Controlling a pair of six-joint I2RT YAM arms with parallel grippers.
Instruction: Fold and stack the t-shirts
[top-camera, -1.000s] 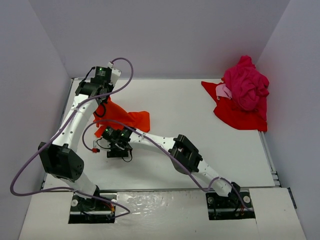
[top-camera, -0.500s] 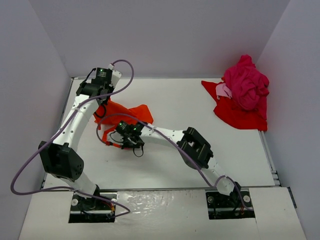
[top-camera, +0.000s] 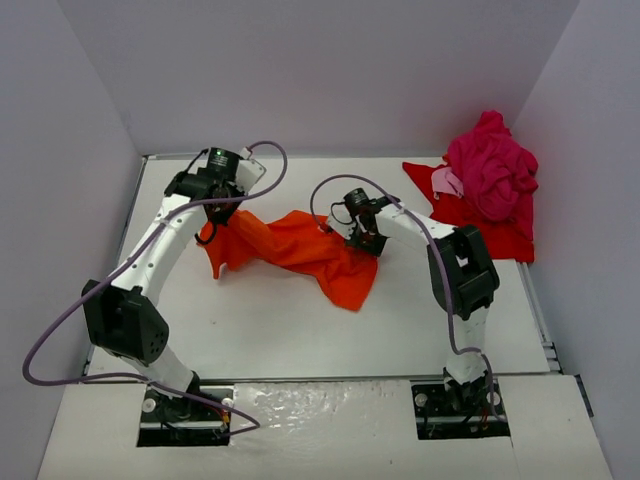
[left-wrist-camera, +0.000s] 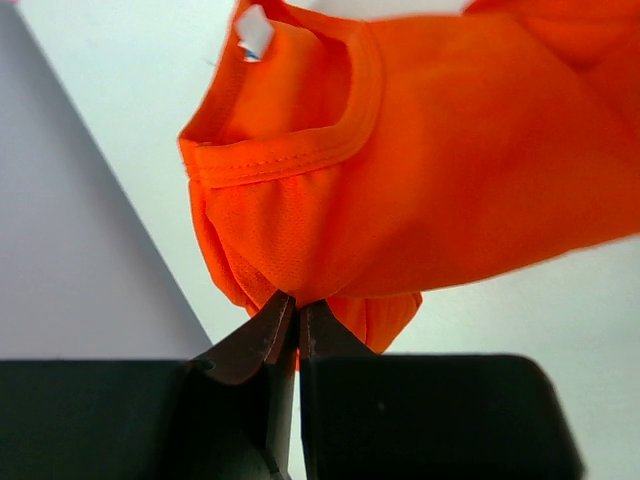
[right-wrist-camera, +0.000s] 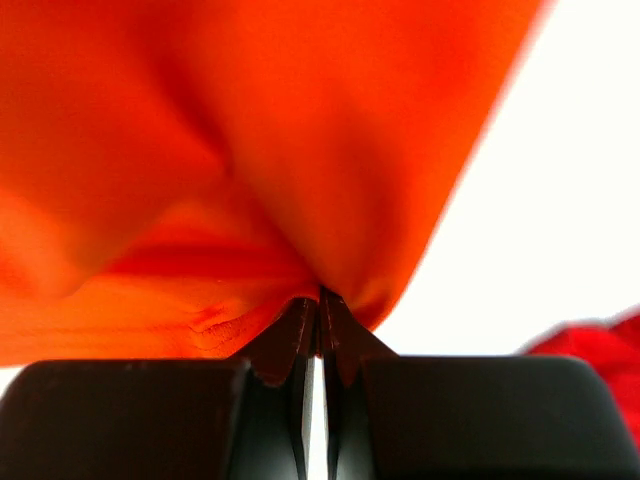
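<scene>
The left gripper (left-wrist-camera: 290, 303) pinches the orange shirt (top-camera: 300, 250) near its collar (left-wrist-camera: 300, 150). The right gripper (right-wrist-camera: 320, 297) pinches the shirt's other end. I think they pull it wide so it can lie flat for folding. The shirt sits in the middle of the table (top-camera: 300, 335), long from left to right, collar at the left. The other shirts (top-camera: 490, 180) are piled far right.

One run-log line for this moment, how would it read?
left gripper: shut on orange shirt | right gripper: shut on orange shirt | other shirts: far right
</scene>
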